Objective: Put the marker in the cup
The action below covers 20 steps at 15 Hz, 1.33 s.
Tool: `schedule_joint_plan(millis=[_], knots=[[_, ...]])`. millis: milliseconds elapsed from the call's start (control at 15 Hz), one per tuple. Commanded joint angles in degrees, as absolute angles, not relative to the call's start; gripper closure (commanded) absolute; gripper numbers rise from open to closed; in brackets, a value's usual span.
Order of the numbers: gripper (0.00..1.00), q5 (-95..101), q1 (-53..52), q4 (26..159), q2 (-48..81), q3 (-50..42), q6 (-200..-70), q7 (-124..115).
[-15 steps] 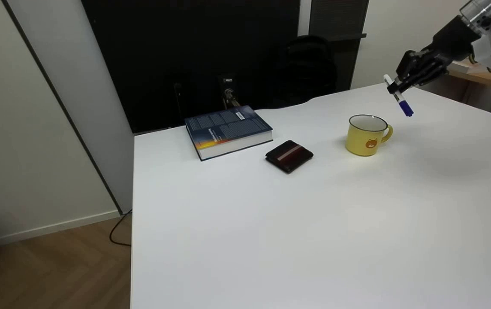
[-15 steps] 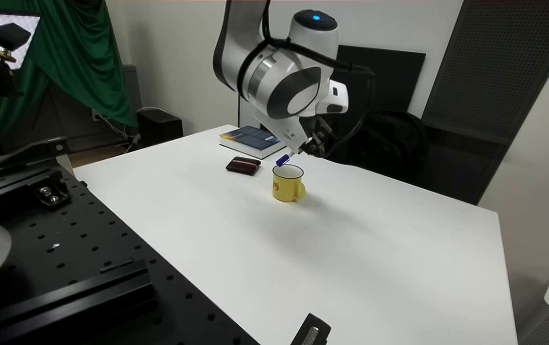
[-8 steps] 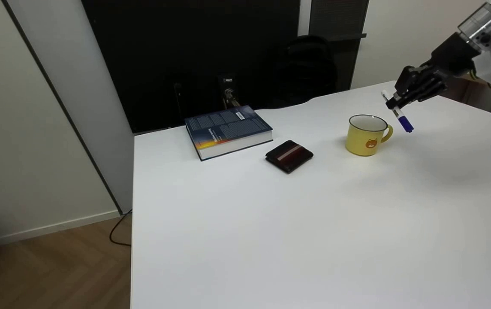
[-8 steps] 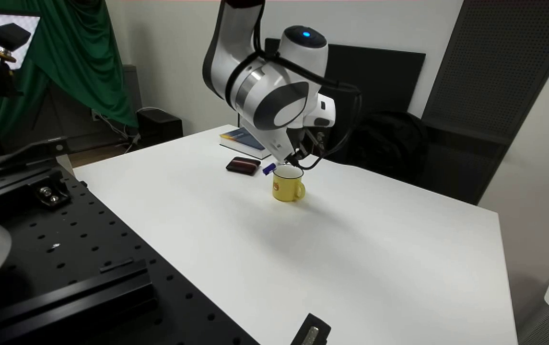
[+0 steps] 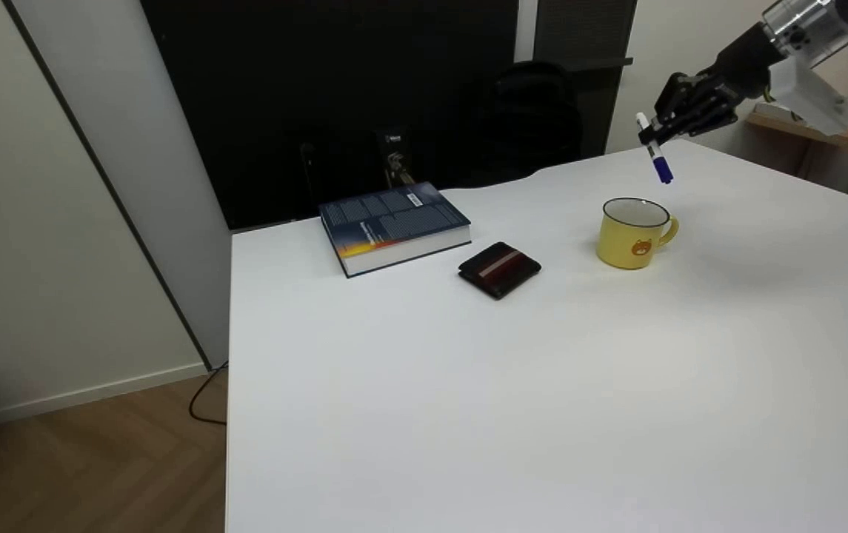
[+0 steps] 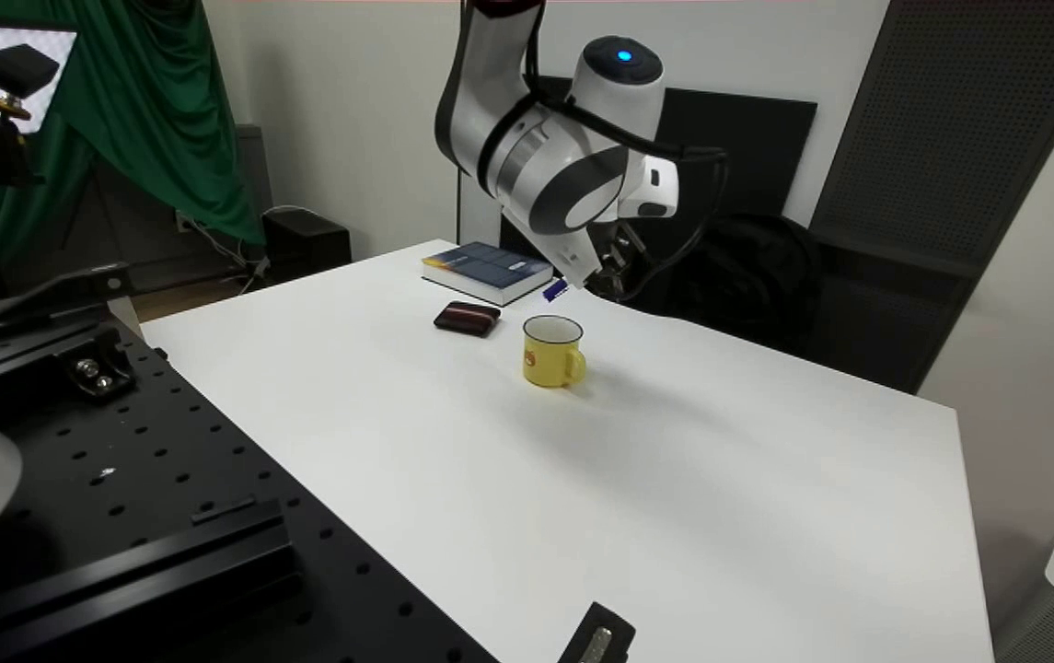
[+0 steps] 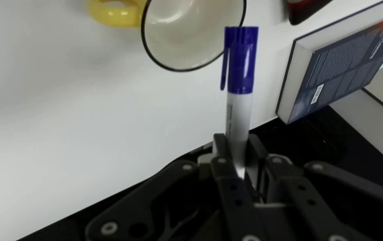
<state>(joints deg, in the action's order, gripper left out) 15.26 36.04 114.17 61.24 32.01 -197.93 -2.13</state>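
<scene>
Two fingers (image 7: pixel 259 150) of your pincer (image 7: pixel 238 147) are closed on the marker (image 7: pixel 240 100), pressing its white barrel from both sides with only the barrel's thickness between them. You have the marker up in the air, tilted, its blue-purple cap pointing downward, clear of the table (image 5: pixel 468 407) and apart from the cup (image 5: pixel 622 240). In your wrist view the cap overlaps part of the cup's thin dark rim, though you cannot read from it how high the marker is; in both exterior views the cap shows higher than the rim. Your cup stands upright on the table, yellow outside and pale inside, with a small bear face on its wall and a handle at its side. Near it you have a dark wallet (image 5: pixel 499 270) with a light stripe, lying between the cup and a thick blue book (image 5: pixel 394 218) laid flat. In an exterior view most of the pincer is hard to make out beyond your arm (image 6: pixel 527 157), on which a blue light (image 6: pixel 624 55) glows; you see the marker's cap there but little of its barrel.
</scene>
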Motion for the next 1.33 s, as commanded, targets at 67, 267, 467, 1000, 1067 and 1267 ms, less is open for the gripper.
schedule_joint_plan(millis=[67,267,467,1000,1067,1267], knots=[[0.96,15.78,34.79,108.29,64.49,31.73,-197.90,-2.25],[0.82,16.04,35.61,110.20,63.68,32.05,-197.84,-2.45],[0.82,16.04,35.58,110.27,63.69,32.06,-197.84,-2.45],[0.82,16.04,35.58,110.27,63.69,32.06,-197.84,-2.45],[0.82,16.04,35.58,110.27,63.69,32.06,-197.84,-2.45],[0.82,16.04,35.58,110.27,63.69,32.06,-197.84,-2.45]])
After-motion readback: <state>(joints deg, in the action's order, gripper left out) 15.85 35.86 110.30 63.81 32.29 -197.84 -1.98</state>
